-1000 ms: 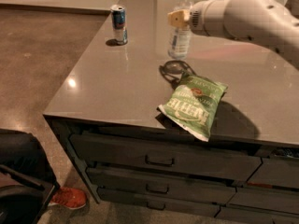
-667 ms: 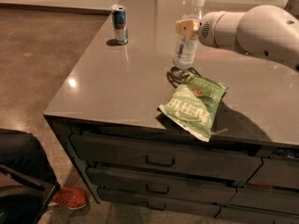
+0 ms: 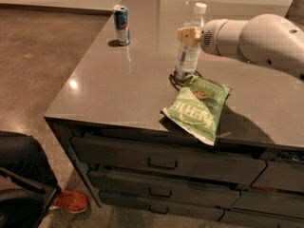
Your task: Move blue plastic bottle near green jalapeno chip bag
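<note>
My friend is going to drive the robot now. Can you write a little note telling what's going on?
The end effector is over the grey counter, shut on the upper part of the tall clear bluish plastic bottle with white cap.
The bottle stands upright, its base right beside the top edge of the flat light-green crinkly chip bag.
Done: bottle is next to the bag.
Left: probably just let go and pull the arm away.
The short blue-and-silver drink can stands apart, far left.
</note>
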`<act>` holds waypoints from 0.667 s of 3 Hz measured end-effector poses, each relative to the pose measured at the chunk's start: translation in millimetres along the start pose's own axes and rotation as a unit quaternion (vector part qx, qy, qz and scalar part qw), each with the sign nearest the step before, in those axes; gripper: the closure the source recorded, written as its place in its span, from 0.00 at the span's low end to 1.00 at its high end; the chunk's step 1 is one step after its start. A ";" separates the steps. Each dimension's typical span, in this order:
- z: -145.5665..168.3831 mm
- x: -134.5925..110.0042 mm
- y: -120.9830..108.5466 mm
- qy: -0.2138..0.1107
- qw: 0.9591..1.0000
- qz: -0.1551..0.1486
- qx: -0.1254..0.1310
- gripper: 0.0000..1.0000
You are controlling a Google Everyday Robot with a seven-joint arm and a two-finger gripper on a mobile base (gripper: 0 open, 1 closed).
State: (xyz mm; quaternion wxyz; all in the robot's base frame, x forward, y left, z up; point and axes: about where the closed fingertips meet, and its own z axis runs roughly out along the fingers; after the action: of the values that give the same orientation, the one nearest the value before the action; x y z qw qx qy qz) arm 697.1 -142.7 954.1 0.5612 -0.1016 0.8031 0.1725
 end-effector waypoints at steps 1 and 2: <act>1.0 7.9 1.7 0.004 1.000 -0.002 0.000 0.82; -0.5 12.2 3.6 0.004 1.000 -0.005 0.000 0.60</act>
State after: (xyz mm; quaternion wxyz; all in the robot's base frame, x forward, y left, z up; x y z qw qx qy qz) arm 691.2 -139.2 943.4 0.5593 -0.1067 0.8045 0.1691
